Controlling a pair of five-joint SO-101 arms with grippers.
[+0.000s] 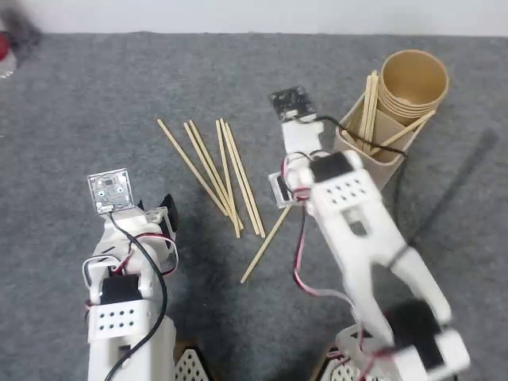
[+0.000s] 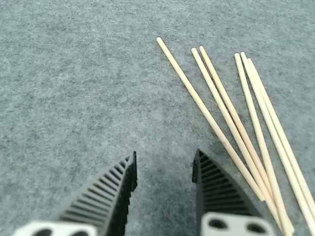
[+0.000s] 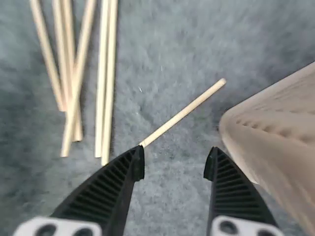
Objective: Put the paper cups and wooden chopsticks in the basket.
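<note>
While my right claw (image 3: 174, 155) is hanging spread, the stray chopstick (image 3: 182, 114) is lying with one end beside one jaw's tip, its long axis running lower-left to upper-right at the high view's centre.

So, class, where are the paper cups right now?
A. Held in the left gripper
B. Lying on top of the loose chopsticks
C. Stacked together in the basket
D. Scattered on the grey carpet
C: in the high view the cups are nested in one stack that stands in the basket, next to a few chopsticks already placed there.
</note>
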